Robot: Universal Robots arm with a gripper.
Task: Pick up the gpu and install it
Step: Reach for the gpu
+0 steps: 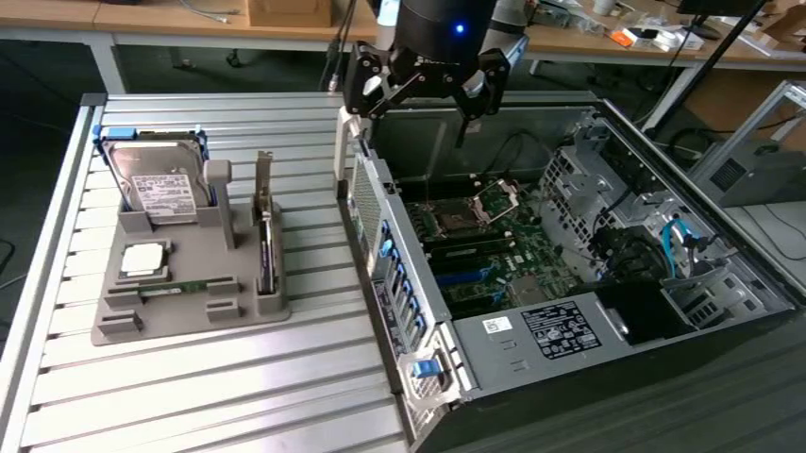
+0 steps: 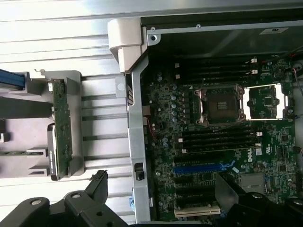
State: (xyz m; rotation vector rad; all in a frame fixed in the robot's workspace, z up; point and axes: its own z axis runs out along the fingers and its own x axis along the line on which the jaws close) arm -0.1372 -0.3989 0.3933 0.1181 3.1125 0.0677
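The end effector (image 1: 425, 102) hangs open above the case (image 1: 388, 260); the gpu (image 1: 264, 247) stands edgewise in its grey holder (image 1: 189, 310).

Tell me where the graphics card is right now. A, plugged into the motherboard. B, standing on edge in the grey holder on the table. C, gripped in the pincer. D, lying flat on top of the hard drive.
B: the graphics card stands on edge in the grey holder, while the open pincer hangs empty above the computer case.
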